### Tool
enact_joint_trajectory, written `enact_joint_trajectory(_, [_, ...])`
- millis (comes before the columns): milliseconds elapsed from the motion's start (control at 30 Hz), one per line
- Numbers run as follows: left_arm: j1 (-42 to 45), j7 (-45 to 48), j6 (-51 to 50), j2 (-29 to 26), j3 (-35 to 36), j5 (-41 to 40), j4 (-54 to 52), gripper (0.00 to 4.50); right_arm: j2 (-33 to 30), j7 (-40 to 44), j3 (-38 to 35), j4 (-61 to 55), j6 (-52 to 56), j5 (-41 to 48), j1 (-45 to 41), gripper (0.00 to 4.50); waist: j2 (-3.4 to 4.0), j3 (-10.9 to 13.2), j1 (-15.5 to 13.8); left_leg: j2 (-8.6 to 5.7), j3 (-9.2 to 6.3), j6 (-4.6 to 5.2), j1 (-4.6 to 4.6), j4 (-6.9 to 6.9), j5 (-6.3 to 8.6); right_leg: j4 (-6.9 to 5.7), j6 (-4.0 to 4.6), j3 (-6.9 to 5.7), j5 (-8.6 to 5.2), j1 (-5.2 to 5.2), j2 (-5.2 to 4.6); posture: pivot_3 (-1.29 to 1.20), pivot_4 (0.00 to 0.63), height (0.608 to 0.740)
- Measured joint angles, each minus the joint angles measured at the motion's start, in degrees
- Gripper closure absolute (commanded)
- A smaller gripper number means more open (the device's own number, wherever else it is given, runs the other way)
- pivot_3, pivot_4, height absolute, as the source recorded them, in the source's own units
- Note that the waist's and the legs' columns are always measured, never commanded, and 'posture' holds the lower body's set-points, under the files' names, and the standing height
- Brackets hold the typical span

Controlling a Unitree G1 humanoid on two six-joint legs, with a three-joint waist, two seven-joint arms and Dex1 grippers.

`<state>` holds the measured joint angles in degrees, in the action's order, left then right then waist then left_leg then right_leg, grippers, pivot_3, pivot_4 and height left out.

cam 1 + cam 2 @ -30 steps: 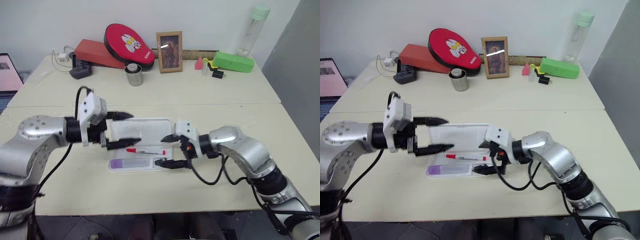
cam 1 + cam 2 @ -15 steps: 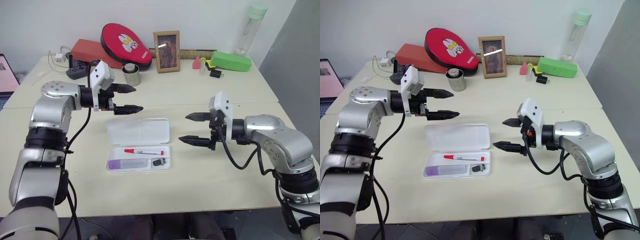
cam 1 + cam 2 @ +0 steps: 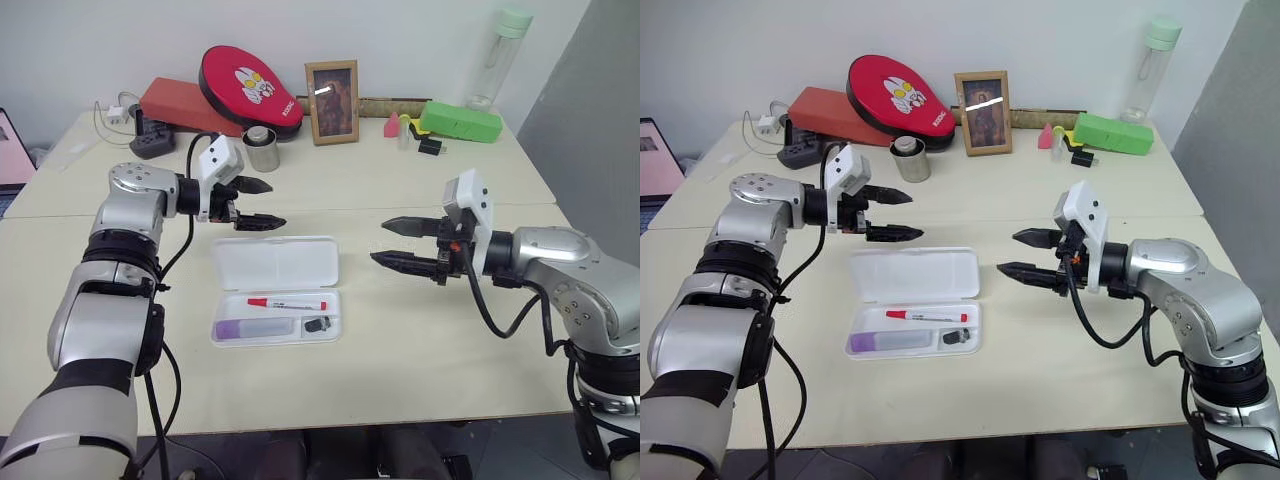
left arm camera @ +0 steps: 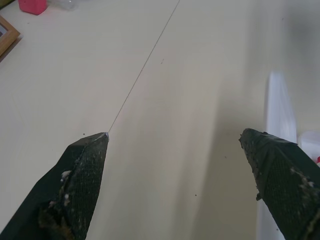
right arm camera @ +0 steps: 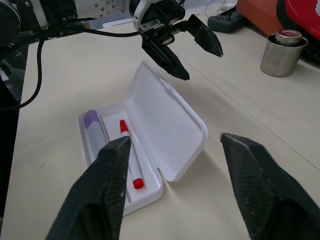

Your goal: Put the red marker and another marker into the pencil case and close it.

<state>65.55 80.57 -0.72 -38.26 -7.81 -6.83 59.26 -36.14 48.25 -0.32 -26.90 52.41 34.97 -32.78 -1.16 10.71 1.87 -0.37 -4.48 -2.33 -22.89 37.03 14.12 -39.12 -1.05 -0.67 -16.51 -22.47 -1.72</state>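
The pencil case point(image 3: 276, 265) lies open on the table, its white lid tilted up behind the tray. In the tray lie the red marker point(image 3: 288, 303), the purple marker point(image 3: 245, 327) and a small dark piece point(image 3: 318, 324). My left gripper point(image 3: 277, 204) hovers open just past the lid's far left corner, holding nothing. To the right of the case, my right gripper point(image 3: 380, 242) hangs open above the table, pointing toward the case, empty. The right wrist view shows the lid point(image 5: 170, 120), the red marker point(image 5: 129, 155) and the left gripper point(image 5: 204, 65).
Along the table's back stand a green box point(image 3: 460, 121), a photo frame point(image 3: 334, 88), a metal cup point(image 3: 262, 148), a red oval pad point(image 3: 250, 85), a red box point(image 3: 185, 105), a power strip point(image 3: 152, 145) and a bottle point(image 3: 497, 55). A laptop point(image 3: 10, 150) sits at far left.
Both grippers have drawn away from the case: the left toward the far side, the right off to the right. The right fingers stand closer together than before. The case and markers stayed put.
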Motion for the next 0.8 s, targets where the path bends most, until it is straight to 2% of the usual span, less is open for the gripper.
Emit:
enact_joint_trajectory(33, [0.18,0.05,0.03,0.07,0.34,0.16,0.2,0.0,-0.24,-0.08,0.0,0.0,-0.01,0.01,0.0,2.64,0.0,0.0,0.0,0.0,0.0,0.0,0.0,0.0,0.0,0.0,0.0,0.0,0.0,0.0,0.0,0.0,0.15,0.74])
enact_joint_trajectory(167, [0.45,0.07,0.12,0.1,1.35,0.41,1.31,0.0,-0.92,-0.81,0.59,0.06,-0.84,-0.34,0.0,2.64,0.0,0.0,0.04,0.0,-0.01,0.0,0.01,0.0,0.0,-0.01,0.0,0.0,0.0,0.0,0.01,0.0,0.15,0.74])
enact_joint_trajectory(200, [0.45,0.05,0.12,0.1,1.43,0.47,1.38,0.0,-0.92,-0.92,0.84,0.16,-1.0,-0.54,0.0,2.24,0.0,0.0,0.04,0.0,-0.01,0.0,0.01,0.0,0.0,-0.02,0.0,0.0,0.0,0.0,0.01,0.0,0.15,0.74])
enact_joint_trajectory(367, [0.44,0.32,0.14,-0.08,1.5,0.91,1.4,0.0,-1.01,-0.72,1.59,0.35,-1.46,-0.21,0.0,1.16,0.0,0.0,0.03,0.01,0.0,0.0,0.0,0.0,0.0,-0.01,0.0,0.0,0.0,0.0,0.0,0.0,0.15,0.74])
enact_joint_trajectory(500, [0.45,1.56,-0.09,-0.37,1.56,1.18,1.74,0.0,-1.64,-0.27,1.58,0.35,-1.86,0.09,-0.03,0.06,0.0,0.0,0.02,0.0,0.0,0.0,0.01,0.0,0.0,-0.02,0.0,0.0,0.0,0.0,0.0,0.0,0.15,0.74])
enact_joint_trajectory(533, [0.48,1.62,-0.14,-0.37,1.56,1.41,2.07,0.0,-1.65,-0.22,1.59,0.36,-1.96,0.09,-0.05,0.0,0.0,0.0,0.02,0.0,0.0,0.0,0.01,0.01,0.0,-0.02,0.0,0.0,0.0,0.0,0.0,0.0,0.15,0.74])
enact_joint_trajectory(667, [1.25,1.78,-0.63,-0.36,1.57,2.37,4.26,0.67,-1.65,-0.38,1.58,0.66,-2.31,0.05,-0.42,0.0,0.0,0.0,0.03,-0.01,0.0,0.0,0.01,0.01,0.0,-0.02,0.0,-0.01,0.0,0.0,0.01,0.0,0.15,0.74])
enact_joint_trajectory(733, [1.57,1.83,-1.27,-0.36,1.77,2.51,4.66,1.22,-1.65,-0.48,1.59,0.82,-2.58,0.01,-0.43,0.0,0.0,0.0,0.02,0.0,0.0,0.0,0.0,0.01,0.0,-0.02,0.0,-0.01,0.0,0.0,0.01,0.0,0.15,0.74])
enact_joint_trajectory(800, [1.7,2.08,-1.27,-0.36,2.08,2.67,4.68,1.57,-1.65,-0.78,1.59,0.86,-2.73,0.01,-0.43,0.0,0.0,0.0,0.02,0.0,0.0,0.0,0.0,0.01,0.0,-0.02,0.0,0.0,0.0,0.0,0.0,0.0,0.15,0.74])
